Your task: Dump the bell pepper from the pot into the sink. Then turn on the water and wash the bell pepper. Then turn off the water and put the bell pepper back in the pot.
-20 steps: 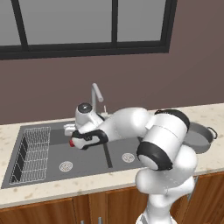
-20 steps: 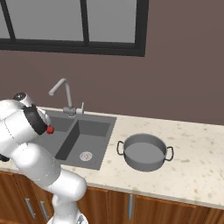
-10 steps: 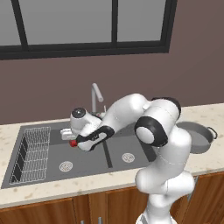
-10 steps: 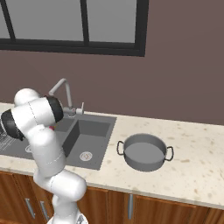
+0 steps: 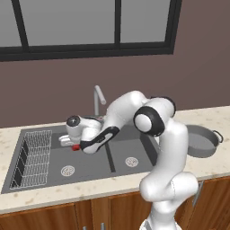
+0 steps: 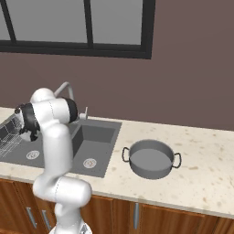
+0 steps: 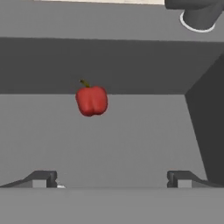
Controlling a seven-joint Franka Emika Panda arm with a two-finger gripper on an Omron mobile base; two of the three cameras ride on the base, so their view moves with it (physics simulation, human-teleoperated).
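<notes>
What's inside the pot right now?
Nothing visible: the pot on the counter shows a bare grey floor. The bell pepper lies in the sink.

Brown wall (image 6: 183,87) behind, with dark-framed window (image 5: 94,27) of grey panes above. Speckled beige tabletop (image 6: 205,183) running along the wall. Wooden cabinet fronts (image 6: 183,219) below, fitted with metal handles (image 6: 135,215). Even, soft lighting throughout.
</notes>
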